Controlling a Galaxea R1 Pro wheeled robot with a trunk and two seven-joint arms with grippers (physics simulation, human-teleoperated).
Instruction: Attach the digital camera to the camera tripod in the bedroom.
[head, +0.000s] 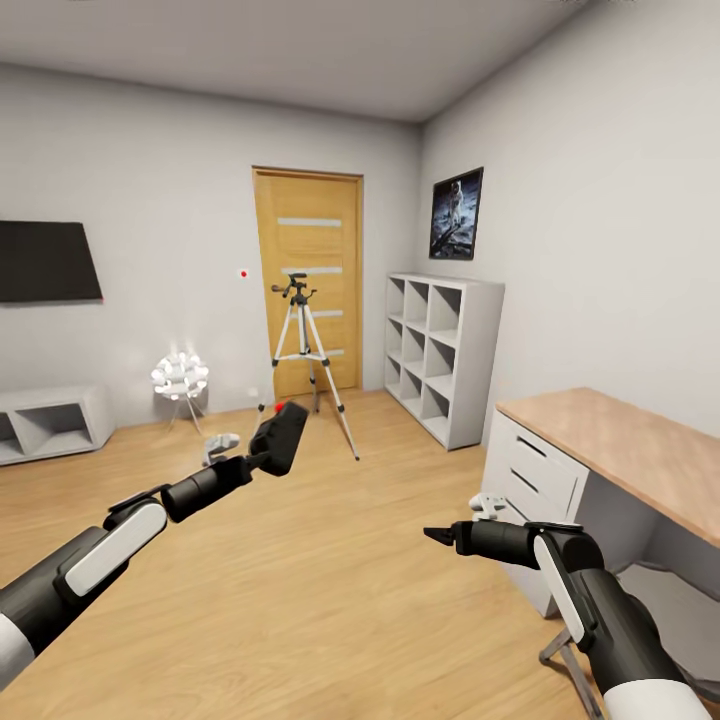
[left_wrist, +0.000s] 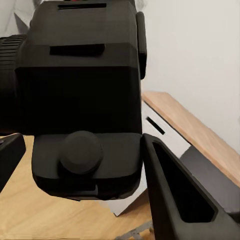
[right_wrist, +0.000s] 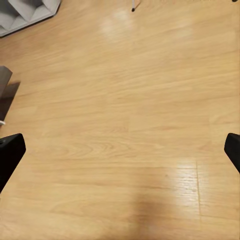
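Pale grey walls, wood plank floor (head: 330, 560); wooden door (head: 308, 280), white cube shelf (head: 445, 355), desk (head: 620, 450).

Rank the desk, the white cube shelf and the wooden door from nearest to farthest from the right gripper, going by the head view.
1. The desk, just to the right of the right gripper.
2. The white cube shelf, farther ahead against the right wall.
3. The wooden door, in the far wall, behind the camera tripod.

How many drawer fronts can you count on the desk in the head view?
3, stacked on the desk near the right arm: top drawer, middle drawer, bottom drawer. The right gripper may hide more below.
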